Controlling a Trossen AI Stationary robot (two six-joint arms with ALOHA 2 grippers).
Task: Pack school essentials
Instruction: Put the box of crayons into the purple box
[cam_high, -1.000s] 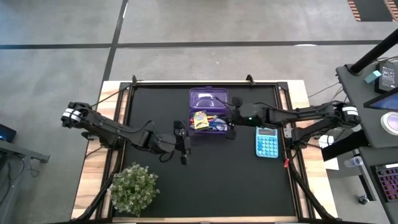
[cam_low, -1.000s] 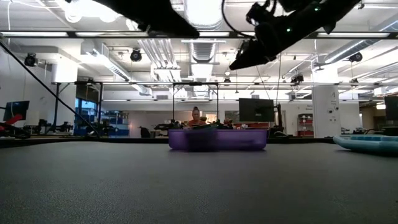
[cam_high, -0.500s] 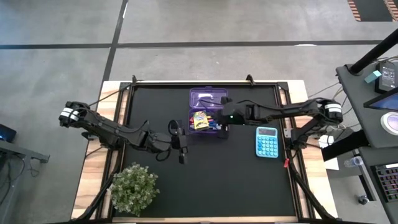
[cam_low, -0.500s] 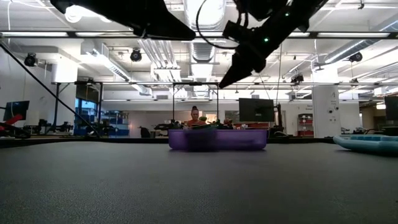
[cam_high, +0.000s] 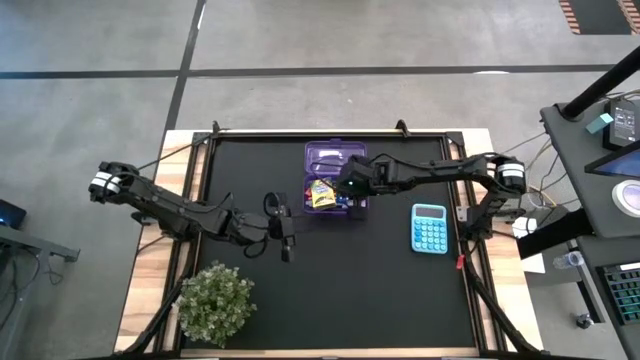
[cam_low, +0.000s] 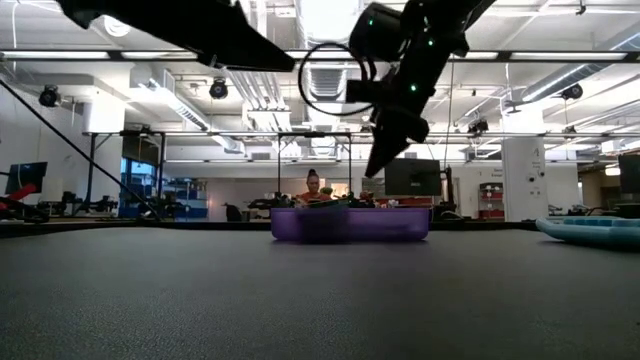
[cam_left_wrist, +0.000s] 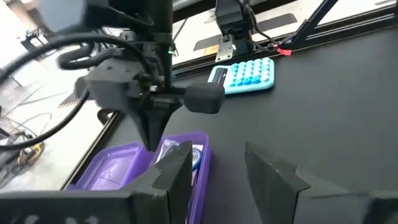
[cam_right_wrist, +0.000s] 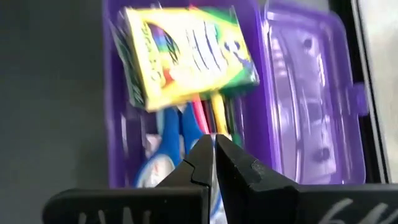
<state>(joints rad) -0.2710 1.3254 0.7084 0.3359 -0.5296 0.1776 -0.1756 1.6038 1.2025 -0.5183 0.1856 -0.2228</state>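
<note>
A purple case (cam_high: 334, 203) stands at the table's middle far side, its lid (cam_right_wrist: 311, 93) lying open behind it. Inside lie a yellow-green crayon box (cam_right_wrist: 186, 56), blue-handled scissors (cam_right_wrist: 171, 140) and thin pens (cam_right_wrist: 214, 115). My right gripper (cam_right_wrist: 214, 146) is shut and slants down over the case's right half (cam_high: 350, 190). In the low view its tip (cam_low: 372, 172) is clearly above the case rim (cam_low: 350, 210). My left gripper (cam_high: 284, 240) hovers open and empty left of and nearer than the case, pointing at it (cam_left_wrist: 214, 162).
A light blue calculator (cam_high: 430, 228) lies on the mat right of the case. A bushy potted plant (cam_high: 215, 300) stands at the near left corner. The black mat is bare between plant, case and calculator.
My right gripper has swung toward the table's left, from beside the case's right end to above its contents. It has also tipped from nearly level to steeply down, staying shut. My left gripper has drawn back a little toward the table's left, still open.
</note>
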